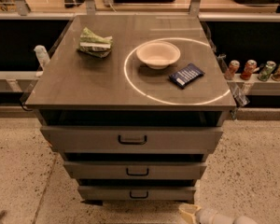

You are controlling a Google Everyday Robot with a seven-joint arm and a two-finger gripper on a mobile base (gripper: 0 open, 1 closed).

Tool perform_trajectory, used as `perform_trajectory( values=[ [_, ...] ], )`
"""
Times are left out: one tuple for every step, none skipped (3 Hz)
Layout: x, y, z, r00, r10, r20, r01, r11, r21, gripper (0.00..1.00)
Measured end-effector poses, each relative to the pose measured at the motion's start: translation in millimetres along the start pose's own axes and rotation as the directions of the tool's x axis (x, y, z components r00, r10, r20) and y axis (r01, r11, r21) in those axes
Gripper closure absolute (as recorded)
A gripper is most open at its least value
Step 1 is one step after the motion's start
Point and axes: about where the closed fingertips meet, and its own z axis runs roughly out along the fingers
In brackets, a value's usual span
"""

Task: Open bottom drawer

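The bottom drawer is the narrowest grey front of three, low on the cabinet, with a small black loop handle. It looks closed. Above it sit the mid-width drawer and the widest top drawer. My gripper shows as a pale tip at the bottom edge of the view, low and to the right of the bottom drawer's handle, apart from it. Most of the arm is out of view.
On the cabinet top lie a white bowl, a dark blue packet and a green bag. Several cans stand on a shelf to the right. Speckled floor surrounds the cabinet.
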Motion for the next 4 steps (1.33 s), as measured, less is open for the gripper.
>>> perform_trajectory(
  values=[
    [5, 9, 9, 0.999, -0.036, 0.009, 0.035, 0.9984, 0.044, 1.00],
    [1, -12, 29, 0.989, -0.135, 0.054, 0.126, 0.9823, 0.138, 1.00],
    [-6, -40, 44, 0.971, -0.224, 0.077, 0.203, 0.9538, 0.222, 1.00],
    [-16, -64, 52, 0.957, -0.274, 0.092, 0.242, 0.9326, 0.268, 1.00]
  ],
)
